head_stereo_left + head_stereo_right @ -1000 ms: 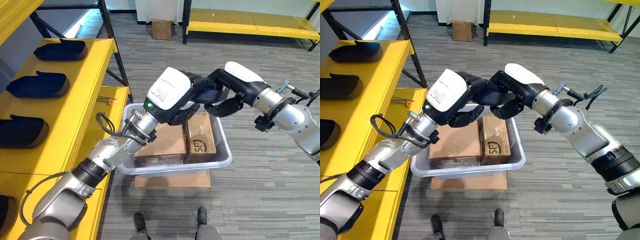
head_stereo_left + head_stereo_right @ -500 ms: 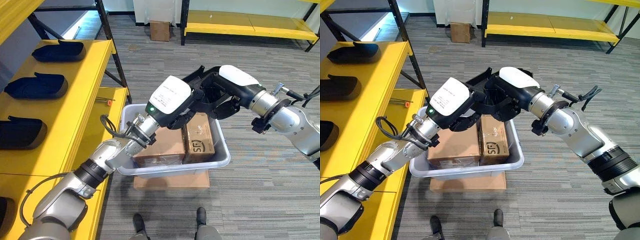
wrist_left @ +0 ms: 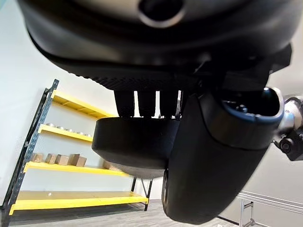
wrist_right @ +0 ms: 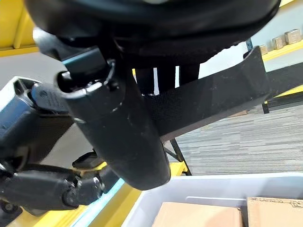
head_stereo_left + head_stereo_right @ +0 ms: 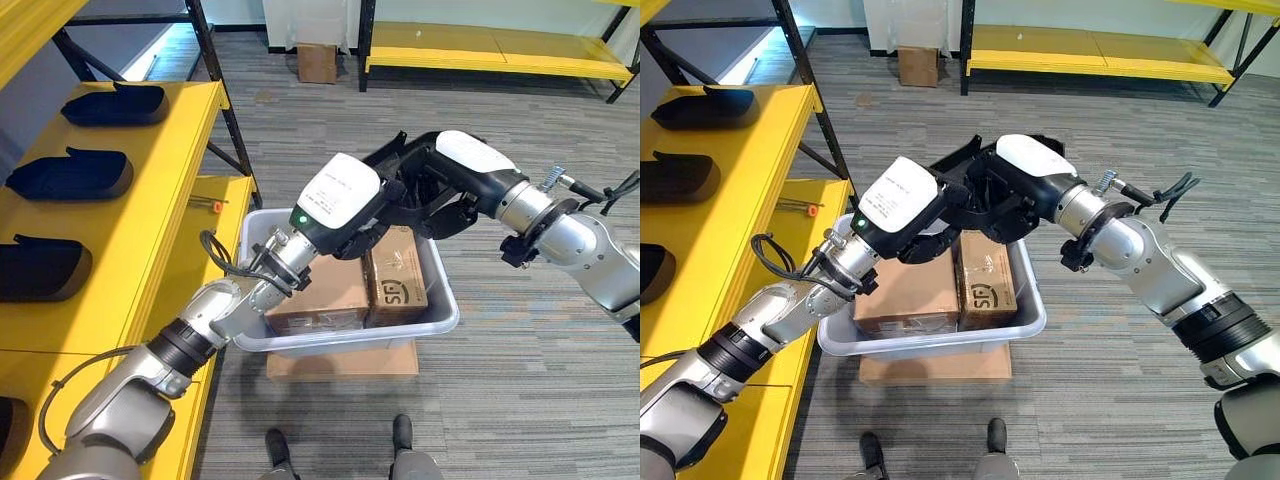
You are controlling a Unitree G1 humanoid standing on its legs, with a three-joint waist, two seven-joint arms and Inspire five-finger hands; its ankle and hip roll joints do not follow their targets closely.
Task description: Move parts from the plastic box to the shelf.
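The part (image 5: pixel 975 165), a black moulded tray, is up in the air above the far end of the box (image 5: pixel 445 300), and I have both robot hands on it. My left robot hand (image 5: pixel 365 215) holds its near side and my right robot hand (image 5: pixel 440 195) its far side, the two hands just beside each other over the box. In the left wrist view the fingers (image 3: pixel 147 103) curl over the part's dark rim with the thumb under it. In the right wrist view the thumb (image 4: pixel 118 127) and fingers pinch the part's flat black edge (image 4: pixel 213 101). The box sits on a flat piece of cardboard (image 5: pixel 345 360) on the floor, its left rim close against the shelf (image 5: pixel 150 200). Two cartons (image 5: pixel 330 295) lie side by side in it, below the hands and not touching the part. Four more black parts (image 5: pixel 70 172) lie well apart in a row on the yellow shelf top, with bare yellow between them and along the front edge. The floor to the right of the box is open carpet. A small carton (image 5: pixel 318 62) stands far off by the wall.
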